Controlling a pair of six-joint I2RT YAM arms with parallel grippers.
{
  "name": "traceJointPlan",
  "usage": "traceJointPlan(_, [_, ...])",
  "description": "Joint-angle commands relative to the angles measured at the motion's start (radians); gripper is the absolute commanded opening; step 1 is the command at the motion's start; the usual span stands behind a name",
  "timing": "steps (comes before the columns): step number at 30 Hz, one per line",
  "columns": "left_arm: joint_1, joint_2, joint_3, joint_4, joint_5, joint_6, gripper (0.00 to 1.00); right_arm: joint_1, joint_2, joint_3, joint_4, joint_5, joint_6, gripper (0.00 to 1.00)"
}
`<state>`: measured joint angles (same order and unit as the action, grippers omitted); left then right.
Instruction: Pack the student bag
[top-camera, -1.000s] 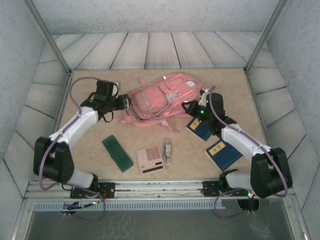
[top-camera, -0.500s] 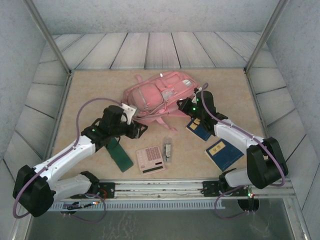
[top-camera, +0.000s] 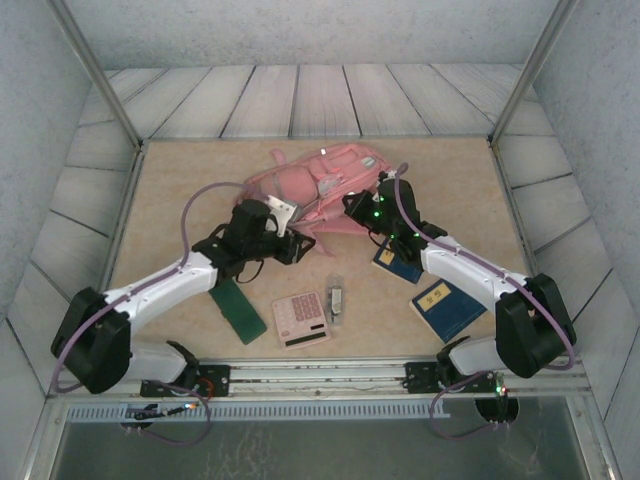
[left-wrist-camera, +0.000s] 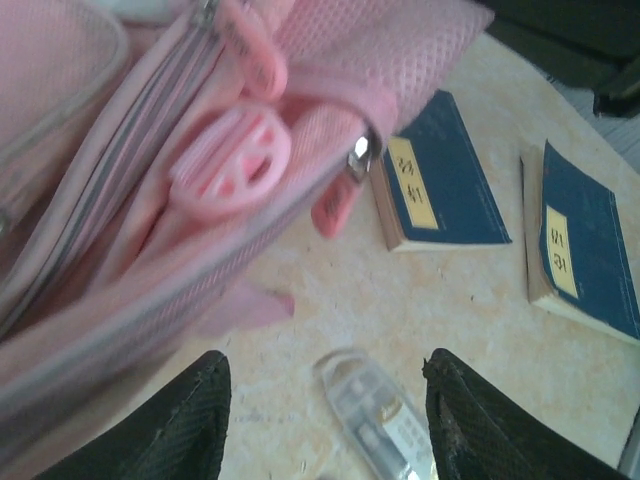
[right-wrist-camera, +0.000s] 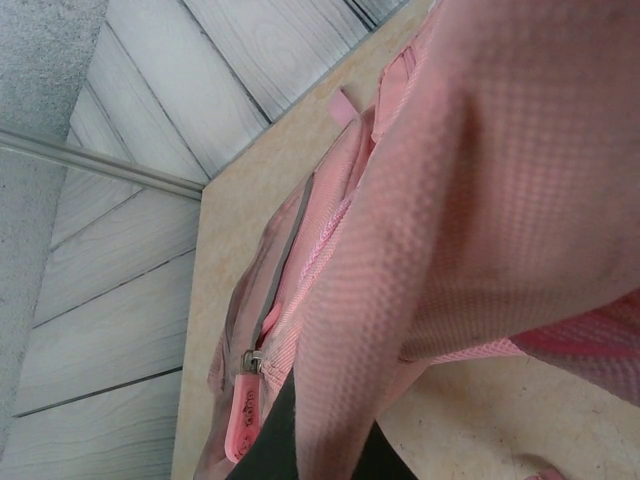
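The student bag (top-camera: 305, 185) lies on its side across the far middle of the table (top-camera: 180, 200), its long axis running left to right and tipped slightly away at the right end. The right gripper (top-camera: 352, 205) is clamped on a fold of the bag's pink fabric at its near right edge, and its wrist view shows the cloth pulled up out of the dark finger (right-wrist-camera: 280, 430). The left gripper (top-camera: 288, 248) hovers just off the bag's near edge with its fingers (left-wrist-camera: 190, 420) moderately apart and nothing between them. From that hand the bag lies ahead and to the left. The zip line slants across its view and ends at the pink zip pull (left-wrist-camera: 335, 205), just ahead of the jaws. A small clear item (left-wrist-camera: 375, 415) lies on the table directly below. The left arm is therefore the nearer one to the zip, and its next reach looks likely to go forward and slightly left to that pull while the right holds the bag.
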<state>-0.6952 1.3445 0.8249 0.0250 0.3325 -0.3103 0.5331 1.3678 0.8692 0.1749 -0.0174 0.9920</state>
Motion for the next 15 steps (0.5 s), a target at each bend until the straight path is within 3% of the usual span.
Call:
traceJointPlan(1, [-0.012, 0.052, 0.051, 0.1, -0.02, -0.024, 0.52, 0.019, -0.006, 0.054, 0.078, 0.002, 0.022, 0.0])
traceJointPlan(9, [-0.013, 0.13, 0.108, 0.081, -0.062, 0.005, 0.49, 0.027, 0.008, 0.053, 0.096, -0.027, 0.034, 0.0])
traceJointPlan(15, [-0.013, 0.152, 0.127, 0.077, -0.139, -0.001, 0.4, 0.029, 0.023, 0.053, 0.118, -0.05, 0.047, 0.0])
